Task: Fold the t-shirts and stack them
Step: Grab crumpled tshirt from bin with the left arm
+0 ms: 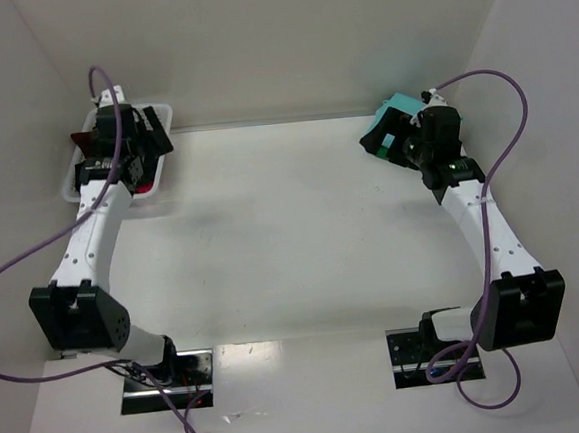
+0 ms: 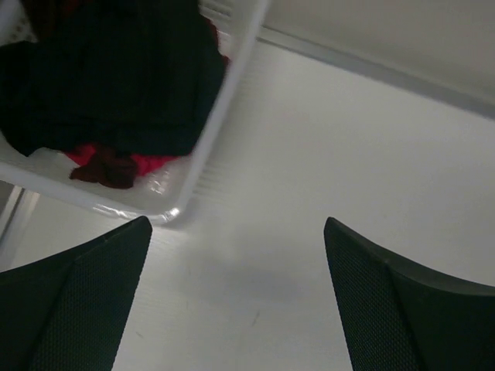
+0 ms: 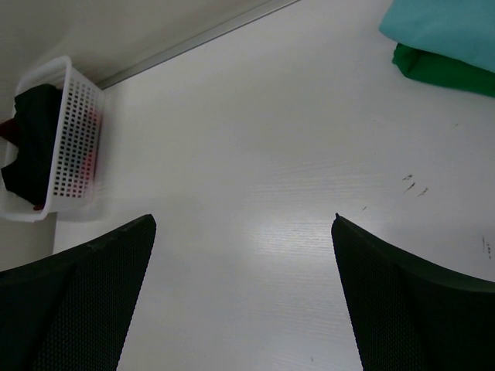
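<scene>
A folded teal t-shirt (image 3: 448,27) lies on a folded dark green t-shirt (image 3: 441,71) at the table's far right; the teal one also shows in the top view (image 1: 392,113). A black t-shirt (image 2: 116,69) fills the white basket (image 2: 224,100), with pink cloth (image 2: 155,162) and maroon cloth (image 2: 104,171) under it. My left gripper (image 2: 236,224) is open and empty, above the table just beside the basket's corner. It shows over the basket in the top view (image 1: 132,149). My right gripper (image 3: 244,220) is open and empty over bare table next to the stack, also seen from above (image 1: 406,145).
The white lattice basket (image 1: 70,184) stands at the far left corner against the back wall; it also shows in the right wrist view (image 3: 69,131). White walls close in the table at the back and both sides. Purple cables loop off both arms.
</scene>
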`<action>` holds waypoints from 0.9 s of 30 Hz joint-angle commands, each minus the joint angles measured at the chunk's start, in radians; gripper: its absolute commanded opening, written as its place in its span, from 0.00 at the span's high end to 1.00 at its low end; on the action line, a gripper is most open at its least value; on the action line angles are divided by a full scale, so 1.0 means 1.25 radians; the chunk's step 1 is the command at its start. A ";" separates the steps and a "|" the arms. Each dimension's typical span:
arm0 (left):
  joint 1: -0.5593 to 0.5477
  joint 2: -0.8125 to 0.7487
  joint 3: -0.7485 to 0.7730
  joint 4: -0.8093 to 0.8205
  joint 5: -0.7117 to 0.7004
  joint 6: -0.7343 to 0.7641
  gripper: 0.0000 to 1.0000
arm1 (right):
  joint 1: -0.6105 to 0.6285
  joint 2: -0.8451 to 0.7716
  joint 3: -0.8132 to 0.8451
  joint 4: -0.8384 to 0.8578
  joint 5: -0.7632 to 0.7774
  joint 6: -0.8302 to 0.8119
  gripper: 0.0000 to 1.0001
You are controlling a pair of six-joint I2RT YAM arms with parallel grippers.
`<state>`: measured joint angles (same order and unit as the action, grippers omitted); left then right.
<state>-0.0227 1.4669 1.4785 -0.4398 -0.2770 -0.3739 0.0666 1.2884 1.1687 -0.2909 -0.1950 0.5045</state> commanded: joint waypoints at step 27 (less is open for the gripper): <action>0.224 0.552 0.322 0.122 0.060 -0.054 0.08 | -0.003 -0.017 -0.034 0.055 0.027 0.012 0.00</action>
<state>0.2621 2.1085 1.8027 -0.3409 -0.2769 -0.4254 0.0666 1.2942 1.1442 -0.2403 -0.1885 0.5198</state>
